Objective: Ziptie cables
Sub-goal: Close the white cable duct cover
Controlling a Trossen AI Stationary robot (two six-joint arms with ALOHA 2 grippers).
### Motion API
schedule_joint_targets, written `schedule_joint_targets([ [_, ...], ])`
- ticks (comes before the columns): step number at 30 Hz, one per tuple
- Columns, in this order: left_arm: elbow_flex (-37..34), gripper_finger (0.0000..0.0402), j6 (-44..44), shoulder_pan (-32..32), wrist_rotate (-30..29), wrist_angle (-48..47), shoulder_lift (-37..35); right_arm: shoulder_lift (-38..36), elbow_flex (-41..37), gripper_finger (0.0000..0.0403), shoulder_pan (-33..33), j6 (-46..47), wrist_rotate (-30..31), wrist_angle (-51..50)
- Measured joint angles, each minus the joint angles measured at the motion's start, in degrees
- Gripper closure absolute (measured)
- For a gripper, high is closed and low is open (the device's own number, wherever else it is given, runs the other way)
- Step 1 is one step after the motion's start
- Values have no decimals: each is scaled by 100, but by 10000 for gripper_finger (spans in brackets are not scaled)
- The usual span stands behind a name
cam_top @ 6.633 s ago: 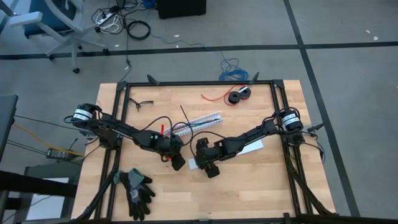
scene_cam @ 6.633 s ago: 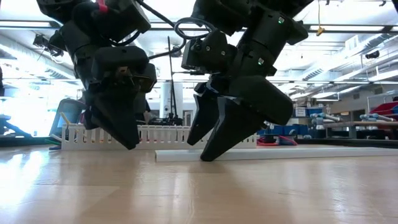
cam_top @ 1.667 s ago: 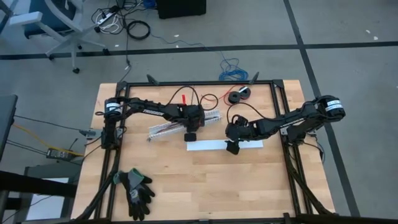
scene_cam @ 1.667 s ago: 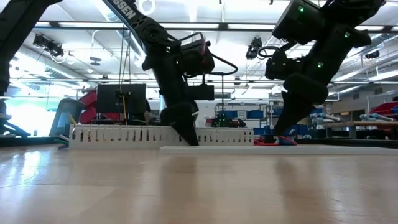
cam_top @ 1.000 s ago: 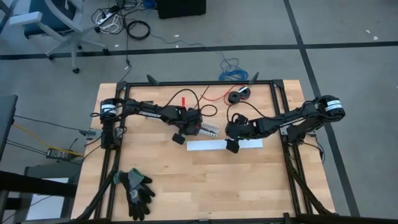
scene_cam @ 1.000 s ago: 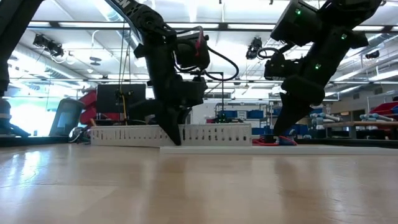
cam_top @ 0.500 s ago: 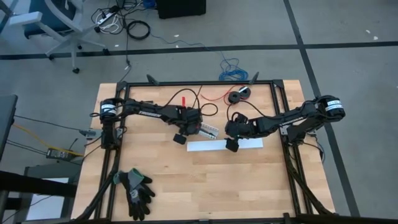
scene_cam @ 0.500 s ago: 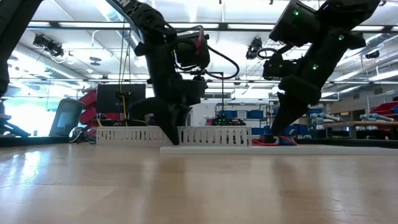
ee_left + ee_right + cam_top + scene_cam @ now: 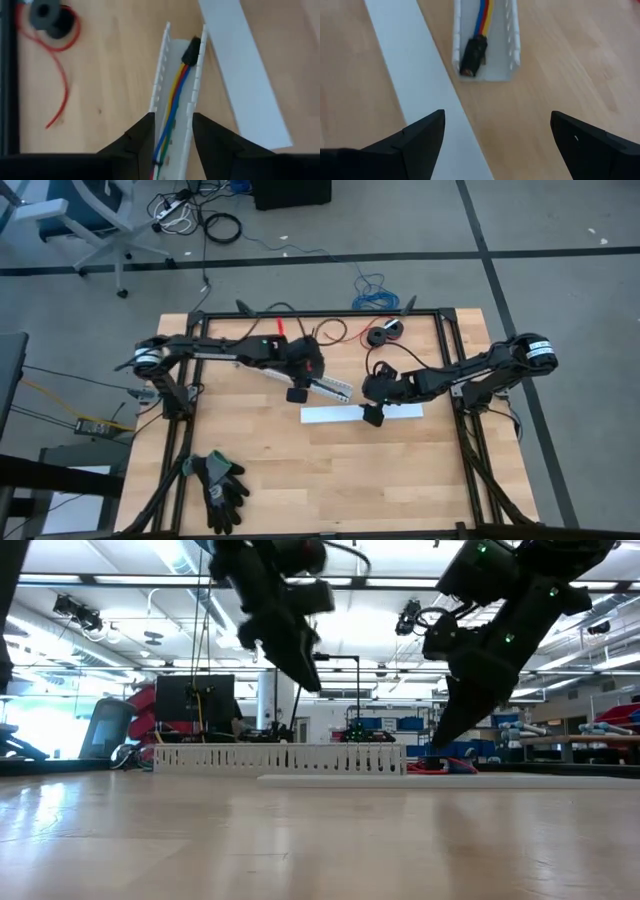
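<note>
The cables (image 9: 172, 95), yellow, blue, red and green with a dark end (image 9: 191, 50), lie along the inside of a white slotted duct (image 9: 328, 388) resting on the table. My left gripper (image 9: 297, 394) hangs above the duct (image 9: 280, 758), open; in the left wrist view its fingers stand either side of the channel, clear of it. My right gripper (image 9: 372, 417) stands wide open low over a flat white strip (image 9: 340, 415), just past the duct's end (image 9: 510, 45) where the dark end (image 9: 472, 55) lies. Whether it touches the strip I cannot tell.
A red wire with a black round spool (image 9: 383, 333) lies near the far edge. A pair of dark gloves (image 9: 220, 485) lies at the near left. The black frame rail (image 9: 320, 313) borders the table. Bare wood spreads toward the near edge.
My left gripper has risen from the duct, where its fingers were down at table height, and has rolled about its own axis. The duct and the white strip stay on the table. My right gripper has moved across and risen a little.
</note>
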Motion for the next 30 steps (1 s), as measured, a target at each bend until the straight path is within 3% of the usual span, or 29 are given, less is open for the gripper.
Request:
schedule_joint_targets([
  [6,-947,259,-903,-53,13,264,-839,-175,0,57,180,-57,-58,314],
  [11,-2029,259,-2043,-268,-39,1211,-1612,-127,0,57,245,-515,-482,1413],
  [18,-3175,259,-3106,-738,-560,2135,-2183,-120,91,57,13,-1034,-792,1908],
  [21,-3465,259,-3348,-843,-681,2445,-2191,165,387,57,-167,-1244,-1055,1933],
  [25,-3771,259,-3567,-883,-698,2730,-2173,1069,1168,57,-247,-1698,-1518,1663],
  [30,-3959,259,-3667,-908,-738,2863,-2236,2001,2221,60,-251,-2396,-1547,1046],
])
